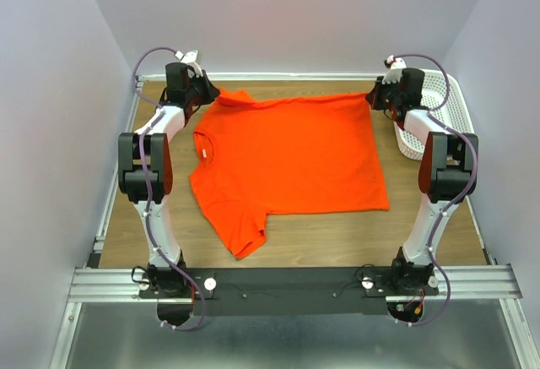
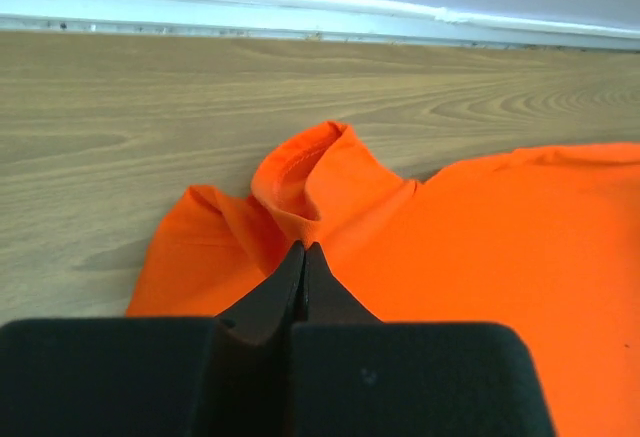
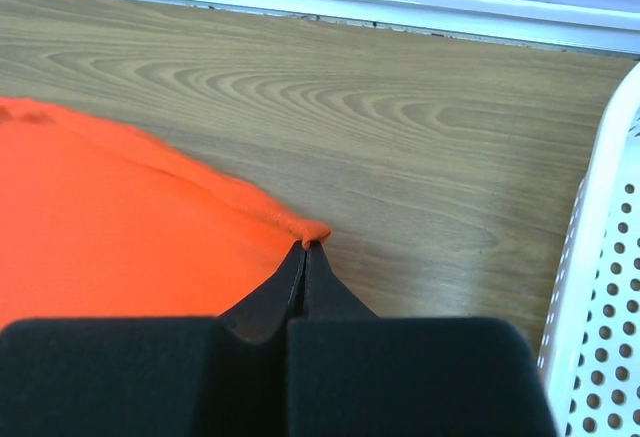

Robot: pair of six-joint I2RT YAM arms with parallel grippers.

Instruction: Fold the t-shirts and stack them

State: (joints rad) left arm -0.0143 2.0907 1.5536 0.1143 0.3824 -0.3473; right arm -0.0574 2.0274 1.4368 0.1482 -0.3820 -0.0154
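Observation:
The orange-red t-shirt [image 1: 291,154] lies spread flat across the wooden table, collar to the left, hem to the right. My left gripper [image 1: 205,93] is shut on the far sleeve, which bunches up at the fingertips in the left wrist view [image 2: 305,247]; the sleeve fabric [image 2: 310,172] is rumpled there. My right gripper [image 1: 376,94] is shut on the shirt's far hem corner [image 3: 315,232], seen pinched at the tips in the right wrist view [image 3: 305,247]. The near sleeve [image 1: 245,234] lies flat toward the front.
A white perforated basket [image 1: 439,111] stands at the far right, just beyond my right gripper, and its wall shows in the right wrist view [image 3: 600,287]. The table's back rail [image 1: 287,75] runs close behind both grippers.

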